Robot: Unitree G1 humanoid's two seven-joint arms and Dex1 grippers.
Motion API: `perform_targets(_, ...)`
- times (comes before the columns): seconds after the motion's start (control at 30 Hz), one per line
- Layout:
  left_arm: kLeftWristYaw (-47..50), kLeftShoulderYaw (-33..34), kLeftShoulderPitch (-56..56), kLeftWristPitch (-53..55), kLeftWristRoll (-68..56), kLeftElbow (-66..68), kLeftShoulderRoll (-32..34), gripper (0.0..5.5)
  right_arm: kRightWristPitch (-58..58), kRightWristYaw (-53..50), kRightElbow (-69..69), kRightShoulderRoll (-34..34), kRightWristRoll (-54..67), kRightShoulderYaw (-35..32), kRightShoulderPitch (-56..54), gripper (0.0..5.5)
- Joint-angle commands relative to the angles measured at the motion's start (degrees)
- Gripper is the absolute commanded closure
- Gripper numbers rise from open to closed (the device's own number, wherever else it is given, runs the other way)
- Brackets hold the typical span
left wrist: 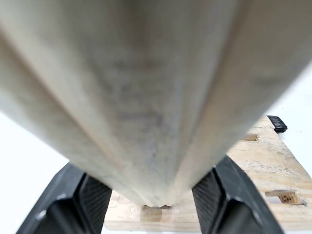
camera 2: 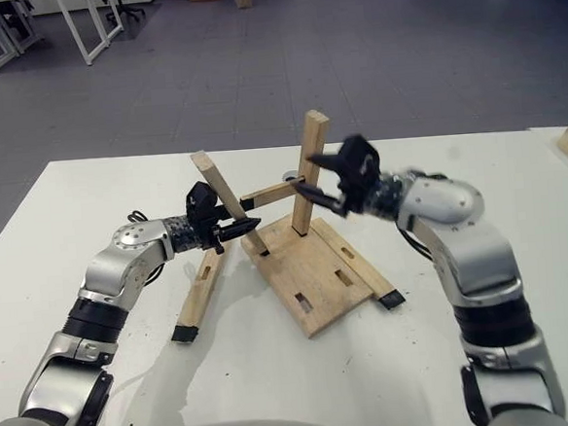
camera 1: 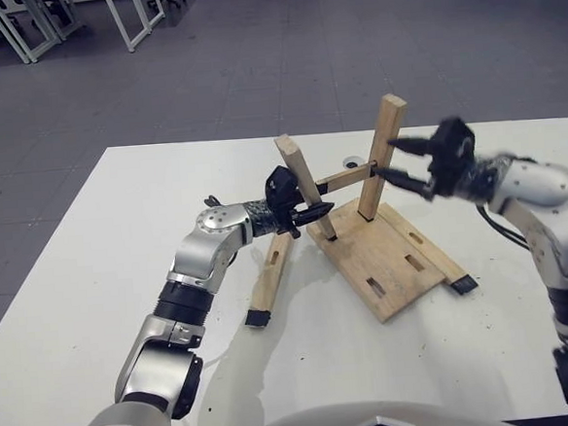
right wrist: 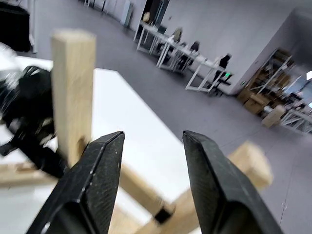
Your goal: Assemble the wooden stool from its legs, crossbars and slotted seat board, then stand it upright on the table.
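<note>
Left end effector [camera 1: 313, 211] clamped on tilted pale wooden leg [camera 1: 293, 164]. Right end effector [camera 1: 387, 159] wide open; second square wooden leg [camera 1: 387, 118] just ahead, long axis near-vertical.

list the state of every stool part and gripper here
seat board: on the table, some slots empty
tilted leg: standing in the board, gripped
upright leg: standing in the board
crossbar: joined between those legs
loose leg: lying on table
left gripper: shut on tilted leg
right gripper: open by upright leg
</note>
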Motion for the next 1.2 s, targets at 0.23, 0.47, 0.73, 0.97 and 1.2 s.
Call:
perform_targets(0.23,0.49,-2.85,3.23,7.16,4.83,7.63,1.01,3.45,-19.67,-4.15,29.77,9.50,-20.94,15.71,-14.67,3.31)
perform_targets(0.47,0.65,-4.07,1.65,6.74,5.60,8.67,-0.55,3.45,-19.63,2.90,41.26,9.52,-28.10,26.02,-5.71,3.31)
perform_targets(0.73,1.85,-4.71,3.21,6.94,5.59,6.70,-0.82,3.45,-21.22,-7.13,26.25,13.29,-19.96,11.92,-7.59,3.31)
perform_targets(0.97,1.29,-4.01,2.39,12.16,3.11,7.06,-1.51,3.45,-19.54,-10.36,22.20,13.49,-21.52,7.86,-13.96,3.31)
perform_targets(1.2,1.27,-3.71,0.82,14.01,2.79,5.62,-2.23,3.45,-16.86,-0.58,28.49,8.16,-30.53,22.94,1.66,3.31)
